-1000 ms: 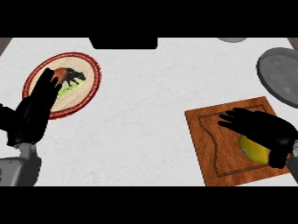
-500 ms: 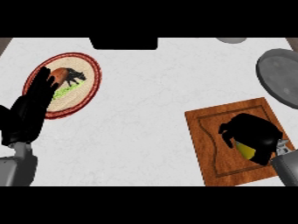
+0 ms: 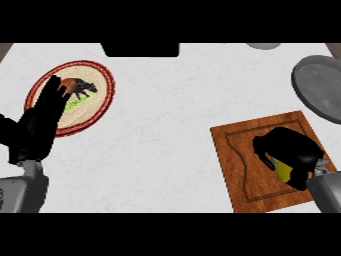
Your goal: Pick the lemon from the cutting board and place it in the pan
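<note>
Kitchen counter — cutting board (image 3: 241,150), pan (image 3: 328,90), plate (image 3: 99,87)

I see the cutting board (image 3: 250,165) at the worktop's (image 3: 173,115) near right corner, with the lemon (image 3: 284,171) on it under my right hand (image 3: 291,152). The pan (image 3: 329,89) lies behind the board at the right edge. The plate (image 3: 92,95) sits toward the left edge, and my left hand (image 3: 36,127) overlaps its near left side.
</note>
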{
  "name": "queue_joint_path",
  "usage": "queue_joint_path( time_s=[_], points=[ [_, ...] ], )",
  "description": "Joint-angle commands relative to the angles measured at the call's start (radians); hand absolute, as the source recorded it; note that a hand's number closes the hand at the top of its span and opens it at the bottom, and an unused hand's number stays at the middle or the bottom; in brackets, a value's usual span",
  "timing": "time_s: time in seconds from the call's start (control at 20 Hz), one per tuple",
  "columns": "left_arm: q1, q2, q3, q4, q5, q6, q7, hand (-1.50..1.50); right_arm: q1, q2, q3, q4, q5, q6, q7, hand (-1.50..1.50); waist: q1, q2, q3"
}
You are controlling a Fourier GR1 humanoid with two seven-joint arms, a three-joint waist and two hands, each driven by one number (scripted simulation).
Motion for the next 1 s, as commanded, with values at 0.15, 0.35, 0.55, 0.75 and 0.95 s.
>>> queue_joint_path(
  time_s=[0.15, 0.35, 0.55, 0.75, 0.95],
  points=[
    [0.045, -0.003, -0.012, -0.059, -0.005, 0.002, 0.021, 0.0, 0.016, 0.138, -0.213, -0.074, -0.068, 0.102, 0.34, 1.5, -0.007, 0.0, 0.006],
    [0.037, -0.002, 0.01, -0.009, 0.014, -0.017, -0.009, 0.0, -0.012, 0.158, -0.229, -0.244, -0.035, 0.004, 0.408, 1.5, -0.009, 0.001, 0.005],
    [0.078, 0.003, 0.01, -0.052, 0.018, -0.03, -0.018, 0.0, -0.065, 0.137, -0.274, -0.41, -0.037, -0.015, 0.443, 1.5, -0.001, -0.001, 0.005],
    [0.045, -0.027, -0.009, 0.011, -0.014, -0.007, -0.047, 0.0, -0.08, 0.129, -0.322, -0.62, -0.082, 0.036, 0.477, 1.5, -0.016, 0.0, 0.005],
    [-0.022, -0.015, 0.005, 0.016, -0.004, -0.004, 0.015, 0.0, -0.145, 0.118, -0.405, -0.677, -0.165, 0.202, 0.559, 1.5, -0.003, 0.005, 0.006]
  ],
)
